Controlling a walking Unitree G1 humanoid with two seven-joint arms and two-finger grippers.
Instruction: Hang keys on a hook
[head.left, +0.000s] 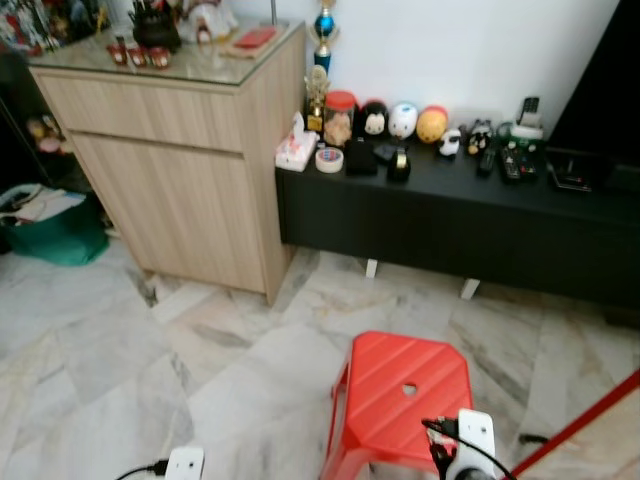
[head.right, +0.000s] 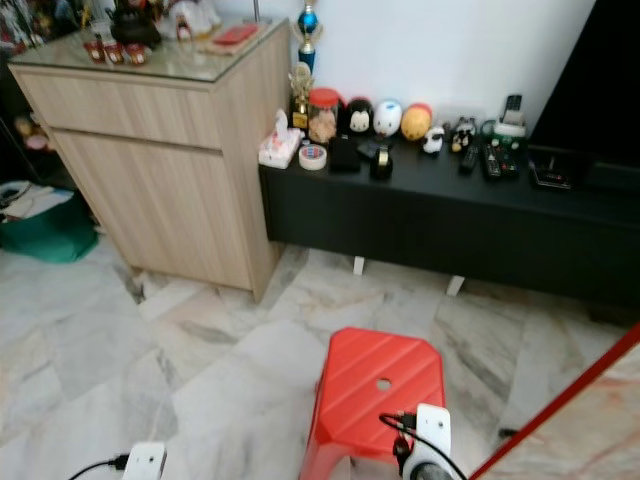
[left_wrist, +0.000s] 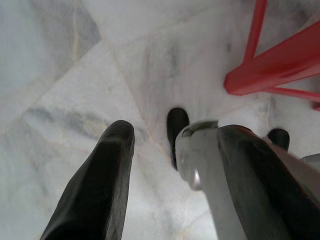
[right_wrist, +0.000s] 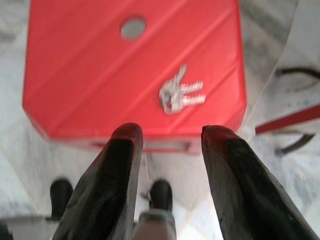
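Note:
A bunch of silver keys (right_wrist: 179, 92) lies on the top of a red plastic stool (head.left: 405, 385), near one edge. My right gripper (right_wrist: 170, 137) hovers above the stool, open, with the keys just beyond its fingertips and nothing between them. The right wrist (head.left: 470, 445) shows at the stool's near right corner. My left gripper (left_wrist: 172, 137) hangs low over the marble floor, open and holding nothing; its wrist (head.left: 183, 464) sits at the bottom left. No hook can be made out.
A tall wooden cabinet (head.left: 190, 160) stands at the back left. A long black low bench (head.left: 460, 215) with jars, figurines and remotes runs along the wall. A green bag (head.left: 55, 230) lies far left. A red bar (head.left: 575, 425) slants at the right.

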